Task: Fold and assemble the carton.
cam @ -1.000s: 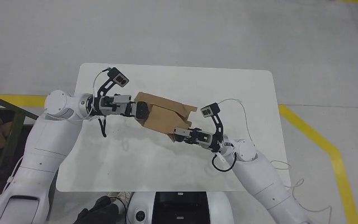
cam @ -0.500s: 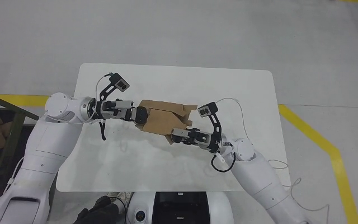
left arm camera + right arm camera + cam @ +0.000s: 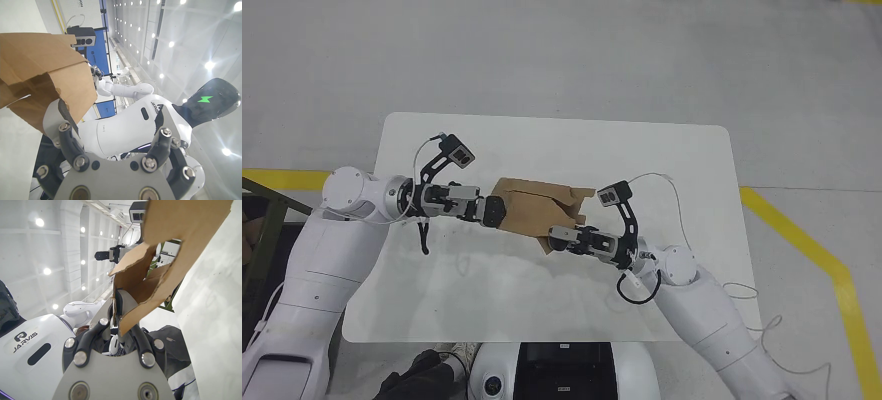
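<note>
Closest to me, my right gripper [image 3: 117,313] is clamped tight. Its two fingers [image 3: 125,300] pinch the ragged edge of a flap [image 3: 132,315] on the brown carton [image 3: 170,234], with the cardboard sandwiched between them. From above, that gripper sits at the carton's near right corner, and its arm comes in from the right side of the white table [image 3: 662,160].

Moving out, the carton sits over the middle of the table, only half formed. Its panels are tilted and its flaps hang loose. A tall panel rises past my right wrist camera, and there is an open hollow behind the pinched flap. I cannot tell whether the underside touches the tabletop.

Next, at the carton's left end, is my left gripper [image 3: 111,109]. Its jaws stand wide apart and hold nothing. One finger [image 3: 65,113] lies right against the carton's lower corner, touching the torn edge. The other finger is well apart from the cardboard, out in free air. A carton wall and a folded-over panel sit just beyond the touching finger. In the top view this gripper butts up against the carton's left side, slightly farther from me than the right one.

Farther out, the table's far edge runs behind the carton. Beyond it is the grey floor [image 3: 562,50], with a yellow floor line [image 3: 802,235] bending away on the right.
</note>
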Robot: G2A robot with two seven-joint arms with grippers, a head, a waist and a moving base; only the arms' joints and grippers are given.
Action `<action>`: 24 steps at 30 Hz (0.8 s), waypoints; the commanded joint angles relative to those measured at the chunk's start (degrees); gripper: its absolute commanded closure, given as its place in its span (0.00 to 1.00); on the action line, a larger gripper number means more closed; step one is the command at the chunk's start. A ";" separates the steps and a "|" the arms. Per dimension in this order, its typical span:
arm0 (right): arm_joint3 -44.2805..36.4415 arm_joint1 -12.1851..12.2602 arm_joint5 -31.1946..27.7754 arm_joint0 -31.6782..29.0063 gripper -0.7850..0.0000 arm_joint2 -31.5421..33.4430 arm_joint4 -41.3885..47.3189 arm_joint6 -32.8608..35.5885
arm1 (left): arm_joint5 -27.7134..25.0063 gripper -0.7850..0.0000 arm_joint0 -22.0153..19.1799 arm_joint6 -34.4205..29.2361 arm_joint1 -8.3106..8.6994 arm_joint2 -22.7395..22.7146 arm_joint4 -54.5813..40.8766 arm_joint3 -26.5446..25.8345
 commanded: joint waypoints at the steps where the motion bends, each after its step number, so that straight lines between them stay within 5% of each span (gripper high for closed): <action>1: -0.26 -0.04 -0.24 -0.20 1.00 -0.02 0.34 -0.11 | 0.27 0.00 0.07 0.00 0.05 0.12 0.05 -0.11; 24: 1.05 -1.16 -1.26 0.57 1.00 -2.27 4.26 3.07 | 0.23 0.00 -0.97 0.00 0.19 2.90 1.53 1.92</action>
